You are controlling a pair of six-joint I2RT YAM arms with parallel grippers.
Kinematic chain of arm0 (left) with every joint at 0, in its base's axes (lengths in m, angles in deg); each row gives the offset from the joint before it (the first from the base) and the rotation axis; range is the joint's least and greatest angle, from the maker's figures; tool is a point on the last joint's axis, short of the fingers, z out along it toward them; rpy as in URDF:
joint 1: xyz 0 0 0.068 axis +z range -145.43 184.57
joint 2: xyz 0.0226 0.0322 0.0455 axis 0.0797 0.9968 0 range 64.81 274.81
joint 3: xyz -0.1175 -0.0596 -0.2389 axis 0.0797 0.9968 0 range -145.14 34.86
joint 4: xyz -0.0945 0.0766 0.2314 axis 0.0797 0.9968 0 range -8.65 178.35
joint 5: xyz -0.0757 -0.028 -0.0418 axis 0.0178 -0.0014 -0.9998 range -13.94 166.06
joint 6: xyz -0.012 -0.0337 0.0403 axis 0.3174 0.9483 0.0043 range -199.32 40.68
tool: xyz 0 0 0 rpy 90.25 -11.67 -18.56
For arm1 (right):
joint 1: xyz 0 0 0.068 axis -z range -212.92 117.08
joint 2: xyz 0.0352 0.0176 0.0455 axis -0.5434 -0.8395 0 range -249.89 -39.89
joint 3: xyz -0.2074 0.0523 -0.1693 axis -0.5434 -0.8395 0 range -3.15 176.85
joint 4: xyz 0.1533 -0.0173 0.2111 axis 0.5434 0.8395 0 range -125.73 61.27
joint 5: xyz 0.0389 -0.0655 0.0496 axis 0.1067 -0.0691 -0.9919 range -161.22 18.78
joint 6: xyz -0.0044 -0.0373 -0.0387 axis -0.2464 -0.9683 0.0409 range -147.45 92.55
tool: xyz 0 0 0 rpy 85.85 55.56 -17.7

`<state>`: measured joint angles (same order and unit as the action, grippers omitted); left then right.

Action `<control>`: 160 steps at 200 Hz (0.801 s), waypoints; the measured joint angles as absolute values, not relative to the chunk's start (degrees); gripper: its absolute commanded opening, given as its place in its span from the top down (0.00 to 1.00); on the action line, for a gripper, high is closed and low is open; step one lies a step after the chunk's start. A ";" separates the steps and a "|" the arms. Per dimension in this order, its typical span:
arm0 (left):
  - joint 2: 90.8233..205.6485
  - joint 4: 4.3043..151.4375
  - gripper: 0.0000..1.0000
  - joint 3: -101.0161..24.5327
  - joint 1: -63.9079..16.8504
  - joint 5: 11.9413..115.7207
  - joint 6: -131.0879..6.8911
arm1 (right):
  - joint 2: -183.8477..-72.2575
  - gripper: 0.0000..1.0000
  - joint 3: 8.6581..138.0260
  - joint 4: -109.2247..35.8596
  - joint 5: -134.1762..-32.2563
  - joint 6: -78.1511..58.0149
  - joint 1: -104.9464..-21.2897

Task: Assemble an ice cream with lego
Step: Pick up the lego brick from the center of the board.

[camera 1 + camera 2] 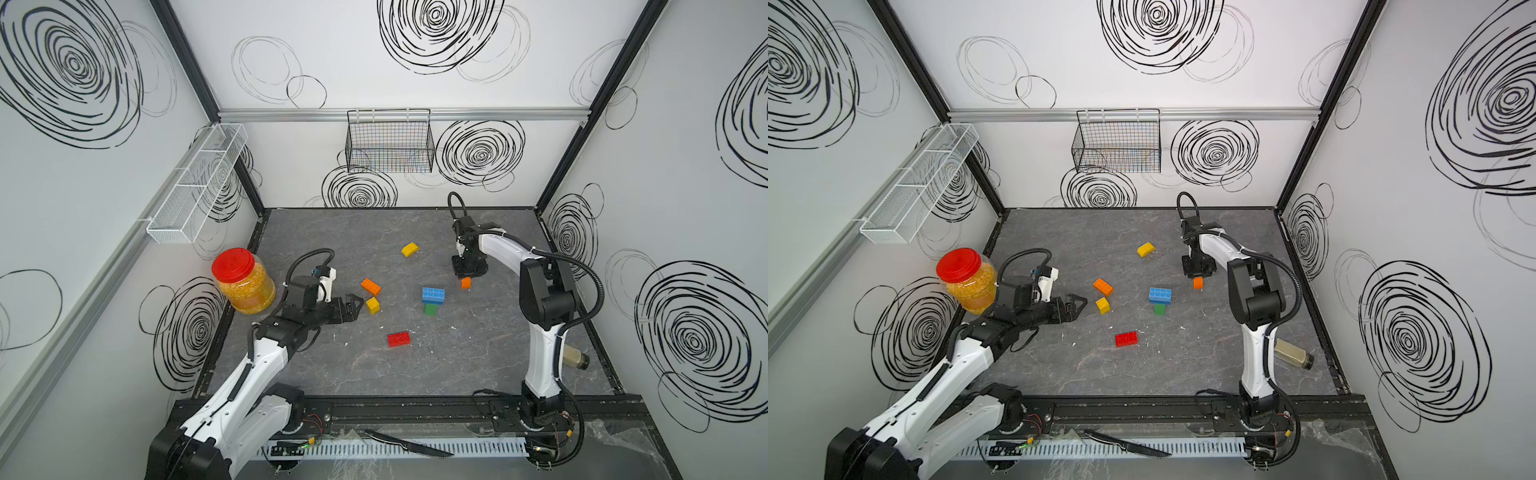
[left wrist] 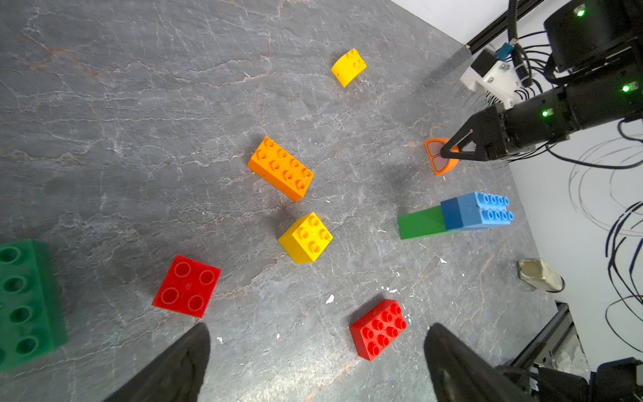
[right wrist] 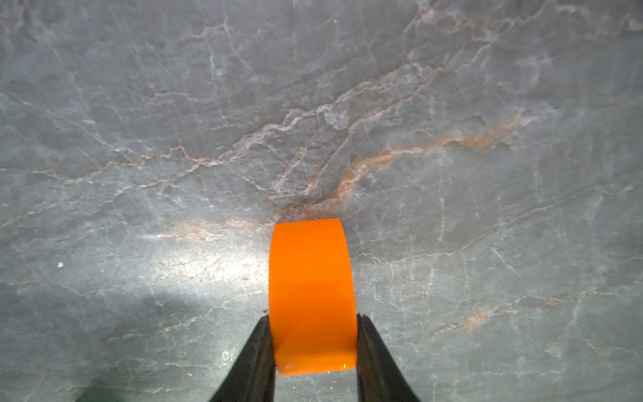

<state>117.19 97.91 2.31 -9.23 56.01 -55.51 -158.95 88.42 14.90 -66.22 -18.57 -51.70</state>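
Right of centre in a top view, right hand (image 1: pixel 466 276) clenched on orange dome (image 1: pixel 466 283); blue-green stack (image 1: pixel 433 297) just lower-left of it. Farther off, left hand (image 1: pixel 358 307) hangs released.

The left arm (image 1: pixel 270 357) and right arm (image 1: pixel 540 361) are clad in white shells, joined by black joints. A black ribbed hose (image 1: pixel 579 264) is looped along each. The right gripper (image 2: pixel 445 153) is formed of black triangular fingers; three small green lights (image 2: pixel 626 88) are lit behind it.
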 measured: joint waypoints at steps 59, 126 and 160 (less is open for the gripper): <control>117.19 97.91 0.01 2.31 -9.23 56.05 -55.48 | -157.21 1.00 88.40 15.32 -67.88 -20.97 -52.58; 117.19 97.91 0.01 2.31 -9.23 56.09 -55.51 | -140.97 1.00 88.16 16.76 -67.75 -28.03 -59.59; 117.19 97.91 0.01 2.31 -9.23 56.07 -55.51 | -137.84 1.00 90.50 19.42 -70.31 -32.60 -61.65</control>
